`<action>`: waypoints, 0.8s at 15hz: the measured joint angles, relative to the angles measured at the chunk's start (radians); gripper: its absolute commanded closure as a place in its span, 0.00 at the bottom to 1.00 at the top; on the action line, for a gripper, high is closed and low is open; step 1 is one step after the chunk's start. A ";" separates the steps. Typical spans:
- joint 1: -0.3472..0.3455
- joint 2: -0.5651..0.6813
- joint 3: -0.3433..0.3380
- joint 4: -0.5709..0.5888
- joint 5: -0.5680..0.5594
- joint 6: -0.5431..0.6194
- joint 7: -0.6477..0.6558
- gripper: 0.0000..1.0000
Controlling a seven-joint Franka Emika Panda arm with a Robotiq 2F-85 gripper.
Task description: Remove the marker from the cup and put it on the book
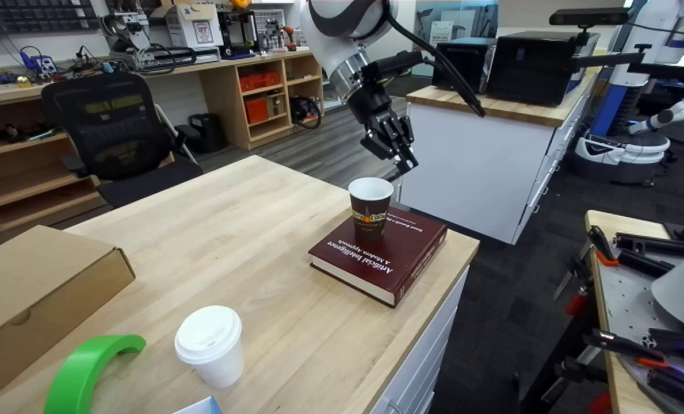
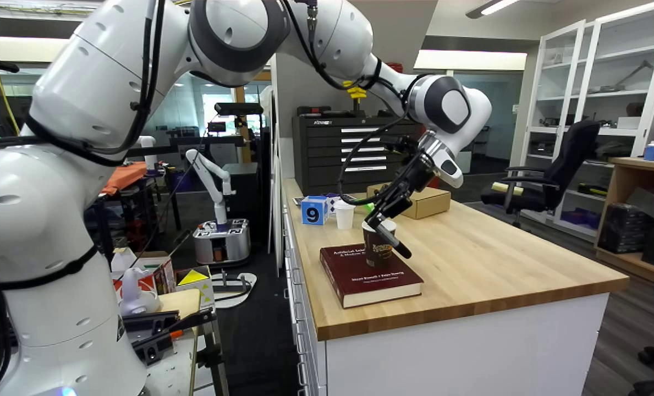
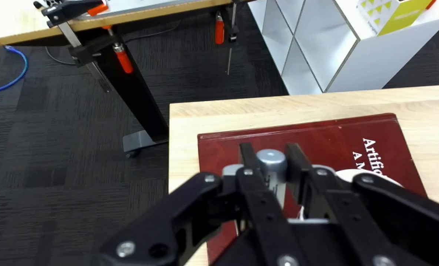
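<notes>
The brown cup (image 1: pixel 369 215) with a pale rim stands upright on the dark red book (image 1: pixel 413 233), near a corner of the table. Both also show in an exterior view, the cup (image 2: pixel 378 250) and the book (image 2: pixel 340 275). My gripper (image 2: pixel 380 221) is shut on the marker (image 2: pixel 397 243), which slants beside the cup with its dark end over the book. In the wrist view the marker's grey end (image 3: pixel 272 162) sits between the fingertips (image 3: pixel 269 149). There the cup's rim (image 3: pixel 367 174) shows at right, mostly hidden by the gripper. The gripper (image 1: pixel 408 163) is behind the cup in an exterior view.
A white cup with a white lid (image 1: pixel 210 345), a green arch (image 1: pixel 80 374) and a brown cardboard box (image 1: pixel 42 270) stand on the table (image 1: pixel 221 230). A blue and white number cube (image 2: pixel 314 210) is beside the white cup. The book lies close to the table's edges.
</notes>
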 measured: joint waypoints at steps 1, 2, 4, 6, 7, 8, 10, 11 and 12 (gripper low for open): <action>-0.001 -0.003 0.000 -0.026 0.000 0.030 0.000 0.94; -0.001 -0.009 0.000 -0.054 0.000 0.060 0.000 0.94; -0.003 -0.027 0.000 -0.116 -0.002 0.117 -0.002 0.94; -0.003 -0.056 0.000 -0.190 -0.005 0.178 -0.011 0.94; -0.003 -0.075 0.001 -0.233 -0.008 0.211 -0.019 0.94; -0.003 -0.095 0.002 -0.276 -0.011 0.242 -0.023 0.94; -0.002 -0.137 0.006 -0.365 -0.019 0.301 -0.035 0.94; -0.001 -0.159 0.008 -0.409 -0.024 0.330 -0.043 0.94; -0.001 -0.180 0.010 -0.452 -0.029 0.356 -0.050 0.94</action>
